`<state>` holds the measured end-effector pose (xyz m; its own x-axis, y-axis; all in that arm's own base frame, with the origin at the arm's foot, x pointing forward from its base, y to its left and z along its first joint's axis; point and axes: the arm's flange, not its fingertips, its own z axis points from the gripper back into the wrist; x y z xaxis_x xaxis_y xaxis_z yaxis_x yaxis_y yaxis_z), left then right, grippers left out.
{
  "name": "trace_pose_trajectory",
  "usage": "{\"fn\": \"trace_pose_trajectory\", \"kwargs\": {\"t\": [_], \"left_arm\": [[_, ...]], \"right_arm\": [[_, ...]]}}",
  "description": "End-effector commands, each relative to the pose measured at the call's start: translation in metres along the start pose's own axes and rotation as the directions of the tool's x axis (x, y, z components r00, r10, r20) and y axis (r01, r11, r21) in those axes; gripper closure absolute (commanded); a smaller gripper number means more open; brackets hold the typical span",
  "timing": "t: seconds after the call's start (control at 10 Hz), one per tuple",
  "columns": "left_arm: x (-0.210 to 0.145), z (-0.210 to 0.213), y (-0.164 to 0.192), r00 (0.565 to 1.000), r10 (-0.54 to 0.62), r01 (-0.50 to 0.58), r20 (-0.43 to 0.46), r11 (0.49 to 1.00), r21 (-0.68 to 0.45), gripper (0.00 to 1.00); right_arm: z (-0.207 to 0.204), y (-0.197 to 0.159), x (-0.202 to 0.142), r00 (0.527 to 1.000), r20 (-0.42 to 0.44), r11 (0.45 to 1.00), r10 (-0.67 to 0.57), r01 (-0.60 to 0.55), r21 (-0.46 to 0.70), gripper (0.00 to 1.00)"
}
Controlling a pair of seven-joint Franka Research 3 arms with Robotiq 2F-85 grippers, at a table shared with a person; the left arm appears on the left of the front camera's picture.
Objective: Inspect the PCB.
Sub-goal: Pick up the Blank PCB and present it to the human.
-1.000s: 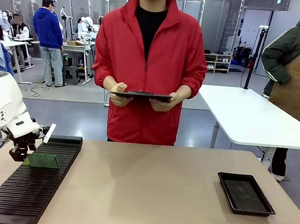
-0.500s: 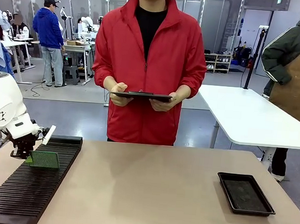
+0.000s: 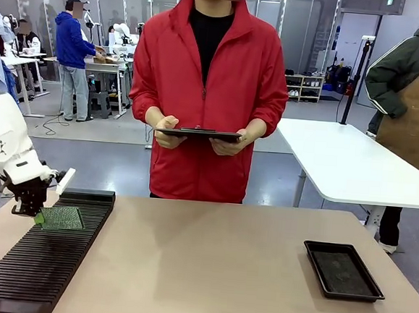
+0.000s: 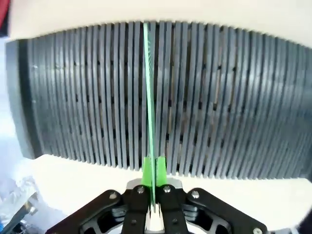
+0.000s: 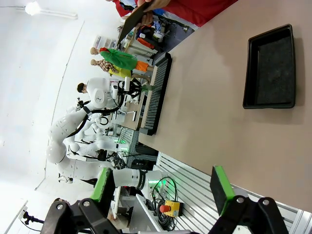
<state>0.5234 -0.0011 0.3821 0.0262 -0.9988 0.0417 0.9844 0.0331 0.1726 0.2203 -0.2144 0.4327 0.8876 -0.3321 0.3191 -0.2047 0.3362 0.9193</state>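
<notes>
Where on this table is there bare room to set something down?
Widest bare stretch: the table middle, between the slotted rack and the black tray. Also bare: the strip behind the tray. Crowded: the left end, where the left gripper holds the PCB at the rack.

The slotted rack (image 3: 37, 266) lies at the table's (image 3: 200, 272) left end and the tray (image 3: 343, 271) at its right, well apart. The PCB (image 3: 63, 218) hangs over the rack's far part, its left edge in the left gripper (image 3: 36, 215). A person (image 3: 207, 91) stands behind the table with a tablet (image 3: 198, 134).

PCB (image 3: 64, 218) — speckled, matt green face
</notes>
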Motion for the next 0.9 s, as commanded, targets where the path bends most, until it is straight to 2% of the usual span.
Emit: {"fn": "trace_pose_trajectory", "kwargs": {"t": [0.0, 0.1, 0.2, 0.3, 0.4, 0.5, 0.6, 0.8], "left_arm": [[-0.013, 0.046, -0.007, 0.989, 0.106, -0.103, 0.103, 0.994, -0.033, 1.00], [-0.020, 0.068, -0.013, 0.962, 0.231, -0.217, 0.143, 0.971, -0.102, 1.00], [-0.027, 0.080, -0.019, 0.905, 0.362, -0.308, 0.225, 0.920, -0.241, 1.00], [-0.035, 0.085, -0.024, 0.804, 0.494, -0.383, 0.330, 0.855, -0.349, 1.00], [-0.042, 0.080, -0.029, 0.686, 0.621, -0.443, 0.380, 0.770, -0.459, 1.00], [-0.048, 0.069, -0.035, 0.558, 0.713, -0.438, 0.425, 0.687, -0.580, 1.00], [-0.050, 0.058, -0.036, 0.476, 0.759, -0.436, 0.444, 0.642, -0.631, 1.00], [-0.051, 0.047, -0.034, 0.388, 0.806, -0.452, 0.446, 0.588, -0.670, 1.00]], "right_arm": [[0.001, 0.000, 0.000, 1.000, 0.007, 1.000, 0.011, -0.011, 0.011, 0.00], [0.001, 0.000, 0.000, 1.000, 0.007, 1.000, 0.011, -0.011, 0.011, 0.00], [0.001, 0.000, 0.000, 1.000, 0.007, 1.000, 0.011, -0.011, 0.011, 0.00], [0.001, 0.000, 0.000, 1.000, 0.007, 1.000, 0.011, -0.011, 0.011, 0.00], [0.001, 0.000, 0.000, 1.000, 0.007, 1.000, 0.011, -0.011, 0.011, 0.00], [0.001, 0.000, 0.000, 1.000, 0.007, 1.000, 0.011, -0.011, 0.011, 0.00], [0.001, 0.000, 0.000, 1.000, 0.007, 1.000, 0.011, -0.011, 0.011, 0.00], [0.001, 0.000, 0.000, 1.000, 0.007, 1.000, 0.011, -0.011, 0.011, 0.00]]}}
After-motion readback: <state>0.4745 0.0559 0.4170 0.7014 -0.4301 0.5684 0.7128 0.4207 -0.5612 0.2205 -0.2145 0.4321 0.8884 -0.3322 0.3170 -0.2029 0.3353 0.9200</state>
